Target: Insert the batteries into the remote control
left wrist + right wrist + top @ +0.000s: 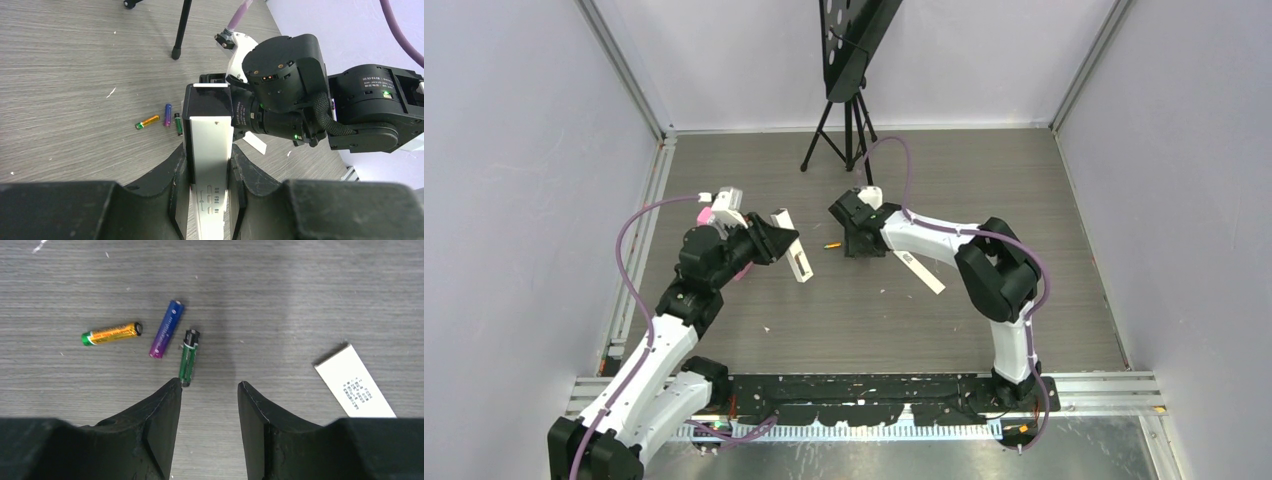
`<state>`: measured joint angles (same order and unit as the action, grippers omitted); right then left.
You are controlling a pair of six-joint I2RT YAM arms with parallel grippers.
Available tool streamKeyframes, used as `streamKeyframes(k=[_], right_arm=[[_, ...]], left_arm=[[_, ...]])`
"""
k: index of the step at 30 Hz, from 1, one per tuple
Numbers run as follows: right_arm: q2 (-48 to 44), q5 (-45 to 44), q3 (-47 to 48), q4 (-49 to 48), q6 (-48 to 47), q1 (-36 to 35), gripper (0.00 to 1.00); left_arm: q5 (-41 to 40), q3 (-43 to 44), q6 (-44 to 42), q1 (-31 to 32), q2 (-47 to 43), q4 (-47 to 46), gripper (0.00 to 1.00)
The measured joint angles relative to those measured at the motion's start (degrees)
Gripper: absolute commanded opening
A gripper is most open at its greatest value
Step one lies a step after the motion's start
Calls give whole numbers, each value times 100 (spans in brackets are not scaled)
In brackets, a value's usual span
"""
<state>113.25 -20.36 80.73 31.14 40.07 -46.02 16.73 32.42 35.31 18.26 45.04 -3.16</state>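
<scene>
My left gripper (208,150) is shut on a white remote control (210,127), which sticks out forward with a dark recess at its far end. In the top view the remote (796,258) is held off the table by that gripper (774,243). Three batteries lie on the table: an orange-yellow one (111,333), a purple one (166,329) and a dark green one (189,357). My right gripper (210,385) hovers just above them, open and empty. Its left fingertip (172,390) is beside the near end of the dark green battery.
A flat white cover piece (355,385) lies on the table right of my right gripper, also visible from above (919,270). A black tripod (849,130) stands at the back centre. Grey walls and metal rails border the wood-grain table (984,190).
</scene>
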Motion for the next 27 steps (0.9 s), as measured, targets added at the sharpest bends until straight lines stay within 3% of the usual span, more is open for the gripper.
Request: streamKeyframes(k=[9,20,27], right_arm=[[345,33,234,-46,-295,0,49],[509,-15,361,-96,-601,0,2],[85,72,-293,-501,-1005,2,0]], left_arm=[[-20,0,7,0,55,2,0],[-24,0,22,0,57,2,0],[17,0,55,0,142,0,0]])
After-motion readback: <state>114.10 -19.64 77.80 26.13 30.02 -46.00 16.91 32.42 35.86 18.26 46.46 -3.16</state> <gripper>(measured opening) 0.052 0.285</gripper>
